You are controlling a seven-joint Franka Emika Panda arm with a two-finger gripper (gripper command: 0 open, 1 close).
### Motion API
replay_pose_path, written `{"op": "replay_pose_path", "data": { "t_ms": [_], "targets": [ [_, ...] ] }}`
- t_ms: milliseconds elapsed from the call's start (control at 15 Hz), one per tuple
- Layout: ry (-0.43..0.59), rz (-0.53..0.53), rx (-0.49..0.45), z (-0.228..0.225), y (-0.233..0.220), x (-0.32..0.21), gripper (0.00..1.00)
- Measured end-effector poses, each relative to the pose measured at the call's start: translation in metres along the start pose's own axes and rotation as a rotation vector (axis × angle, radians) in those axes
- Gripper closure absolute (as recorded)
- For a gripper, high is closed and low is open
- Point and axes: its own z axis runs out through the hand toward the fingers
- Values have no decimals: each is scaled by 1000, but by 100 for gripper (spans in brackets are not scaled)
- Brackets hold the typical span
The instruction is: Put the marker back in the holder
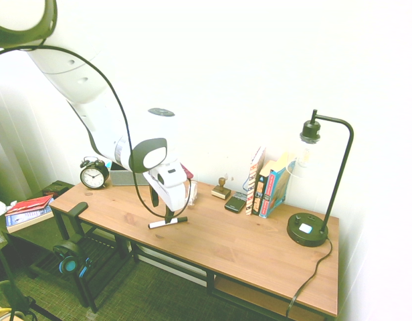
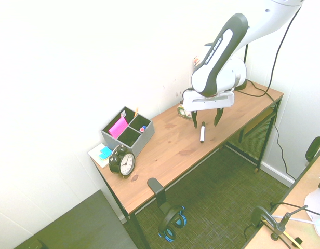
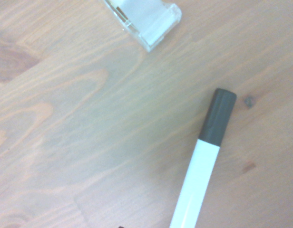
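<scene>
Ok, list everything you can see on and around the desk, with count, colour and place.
marker: one, white with black cap, flat on desk, mid-front
holder: one, grey, pink notes inside, far end by wall
clock: one, black, beside holder
tape dispenser: one, clear, near marker
books: several, upright by wall
lamp: one, black, desk end opposite the holder
stamp: one, wooden, by books
headphones: one pair, black and blue, hung off desk end
desk: one, wood top
gripper: one, open, fingers either side of the marker, just above it
</scene>
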Motion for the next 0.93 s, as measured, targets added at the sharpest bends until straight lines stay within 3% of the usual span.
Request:
{"op": "replay_pose_path", "data": {
  "t_ms": [67, 400, 933],
  "targets": [
    [-10, 8, -7, 8, -2, 1, 100],
    [-55, 29, -37, 43, -4, 2, 100],
    [-69, 19, -27, 45, -13, -2, 100]
  ]
}}
